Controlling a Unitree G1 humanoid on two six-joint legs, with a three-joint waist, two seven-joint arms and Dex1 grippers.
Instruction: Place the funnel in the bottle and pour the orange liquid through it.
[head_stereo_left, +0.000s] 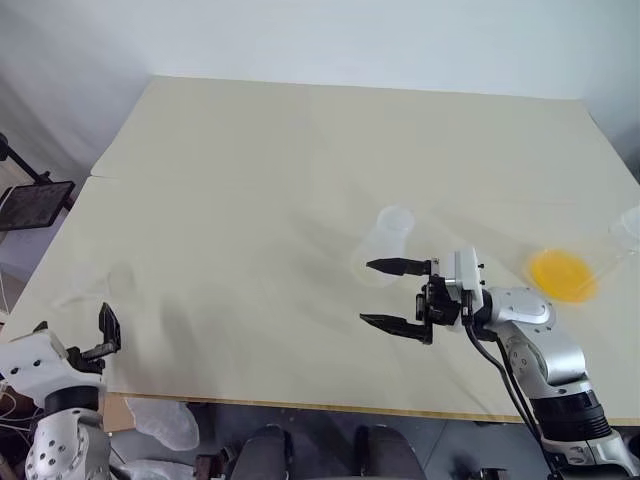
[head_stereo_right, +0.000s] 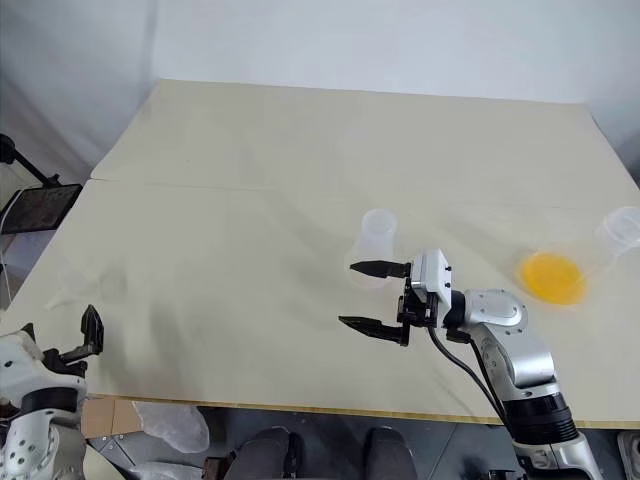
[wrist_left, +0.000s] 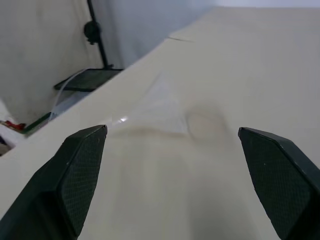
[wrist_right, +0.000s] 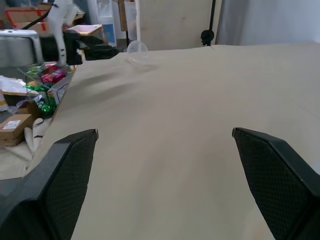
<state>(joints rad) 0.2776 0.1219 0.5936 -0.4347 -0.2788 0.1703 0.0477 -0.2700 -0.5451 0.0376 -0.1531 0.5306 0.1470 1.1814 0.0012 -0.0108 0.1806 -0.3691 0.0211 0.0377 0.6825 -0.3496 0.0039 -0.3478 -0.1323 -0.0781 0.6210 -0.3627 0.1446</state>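
The bottle (head_stereo_left: 386, 243), a clear flask with a wide neck, stands mid-table. Just in front of it my right gripper (head_stereo_left: 386, 295) points left, open and empty; its far finger overlaps the bottle's base in the head views. The orange liquid (head_stereo_left: 560, 274) sits in a second clear flask (head_stereo_left: 622, 232) at the table's right edge. The funnel (wrist_left: 161, 106), a faint clear cone, lies near the left front corner, also seen at the funnel (head_stereo_left: 98, 287). My left gripper (head_stereo_left: 103, 338) hangs open and empty at the front edge, short of the funnel, which shows between its fingers in the left wrist view.
The beige table (head_stereo_left: 300, 160) has a seam running across its left part. A black tablet on a stand (head_stereo_left: 35, 205) sits off the left side. A plastic bag (head_stereo_left: 165, 422) lies below the front edge. Boxes and clutter (wrist_right: 30, 85) stand beyond the table's left side.
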